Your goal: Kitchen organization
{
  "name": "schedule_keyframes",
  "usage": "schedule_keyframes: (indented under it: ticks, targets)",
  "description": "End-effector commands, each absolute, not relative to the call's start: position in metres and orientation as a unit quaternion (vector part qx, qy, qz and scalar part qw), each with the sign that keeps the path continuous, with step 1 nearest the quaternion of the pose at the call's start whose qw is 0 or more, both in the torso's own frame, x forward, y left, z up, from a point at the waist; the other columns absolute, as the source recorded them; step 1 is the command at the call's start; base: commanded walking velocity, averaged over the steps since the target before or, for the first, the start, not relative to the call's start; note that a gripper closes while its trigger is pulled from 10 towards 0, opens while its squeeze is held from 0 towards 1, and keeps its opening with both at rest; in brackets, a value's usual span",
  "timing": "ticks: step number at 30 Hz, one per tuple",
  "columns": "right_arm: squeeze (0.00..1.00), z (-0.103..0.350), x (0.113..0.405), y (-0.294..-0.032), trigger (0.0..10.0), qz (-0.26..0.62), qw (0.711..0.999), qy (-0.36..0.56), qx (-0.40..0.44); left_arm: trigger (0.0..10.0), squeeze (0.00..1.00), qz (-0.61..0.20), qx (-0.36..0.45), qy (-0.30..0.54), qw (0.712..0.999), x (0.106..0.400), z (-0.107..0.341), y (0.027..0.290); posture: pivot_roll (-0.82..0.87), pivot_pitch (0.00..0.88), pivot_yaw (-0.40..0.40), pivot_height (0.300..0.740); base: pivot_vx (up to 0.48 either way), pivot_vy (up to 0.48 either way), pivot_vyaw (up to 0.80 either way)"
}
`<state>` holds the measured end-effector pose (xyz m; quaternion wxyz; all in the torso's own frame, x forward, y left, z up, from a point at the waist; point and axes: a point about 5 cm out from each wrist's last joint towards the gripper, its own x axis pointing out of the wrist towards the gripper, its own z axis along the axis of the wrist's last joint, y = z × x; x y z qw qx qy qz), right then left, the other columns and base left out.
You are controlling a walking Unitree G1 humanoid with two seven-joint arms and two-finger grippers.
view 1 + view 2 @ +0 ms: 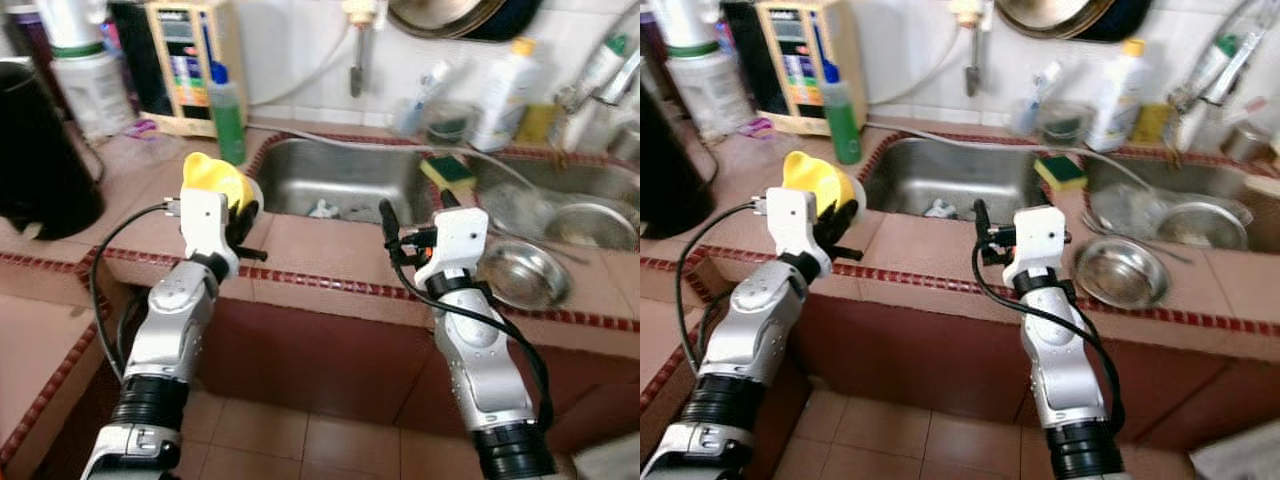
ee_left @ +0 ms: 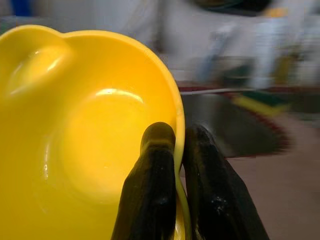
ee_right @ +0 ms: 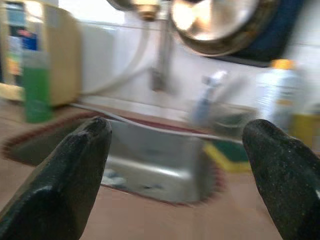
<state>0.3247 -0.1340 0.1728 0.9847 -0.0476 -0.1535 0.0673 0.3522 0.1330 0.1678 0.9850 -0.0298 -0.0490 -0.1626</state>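
From the head views you see the left gripper (image 1: 243, 215) raised over the counter edge beside the sink (image 1: 340, 180), carrying a yellow bowl (image 1: 212, 178). The right gripper (image 1: 980, 235) hovers above the tiled counter (image 1: 330, 255) in front of the sink, well apart from anything. Your task looks early: the bowl is in hand but not yet put away, and a steel dish (image 1: 1122, 270) lies empty on the counter to the right, with another steel bowl (image 1: 1205, 222) behind it in the second basin. The near basin holds some small pale scraps by the drain. A green bottle (image 1: 227, 115), a white bottle (image 1: 503, 88) and a sponge (image 1: 449, 172) stand around the sink rim.

In the left wrist view your fingers (image 2: 150, 190) are pinched tight on the bowl's rim, one inside and one outside. The bowl looks empty and glossy inside.

In the right wrist view your fingertips (image 3: 75, 165) stand wide apart with nothing between them, pointing toward the sink; the picture is blurred, so finer detail cannot be told.
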Motion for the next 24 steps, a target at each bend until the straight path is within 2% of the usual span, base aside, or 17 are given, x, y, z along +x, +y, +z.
schedule_keyframes:
  ticks: [1,8,24]
  targets:
    - [0.00,0.175,0.325,-0.130,10.0,0.072,0.984,-0.158,-0.043,10.0,0.00,-0.155,-0.018,-0.063,0.986,0.353,0.174,0.139,-0.14,0.000,0.022,0.740,0.000,0.000,-0.78]
    - [0.00,0.175,0.325,-0.129,10.0,0.077,0.983,-0.159,-0.042,10.0,0.00,-0.160,-0.014,-0.063,0.985,0.352,0.174,0.140,-0.14,0.000,0.018,0.740,0.000,0.000,-0.76]
    - [0.00,0.174,0.324,-0.120,10.0,0.105,0.979,-0.169,-0.040,10.0,0.00,-0.188,-0.013,-0.062,0.980,0.350,0.175,0.138,-0.12,0.000,0.016,0.740,0.000,0.000,0.00]
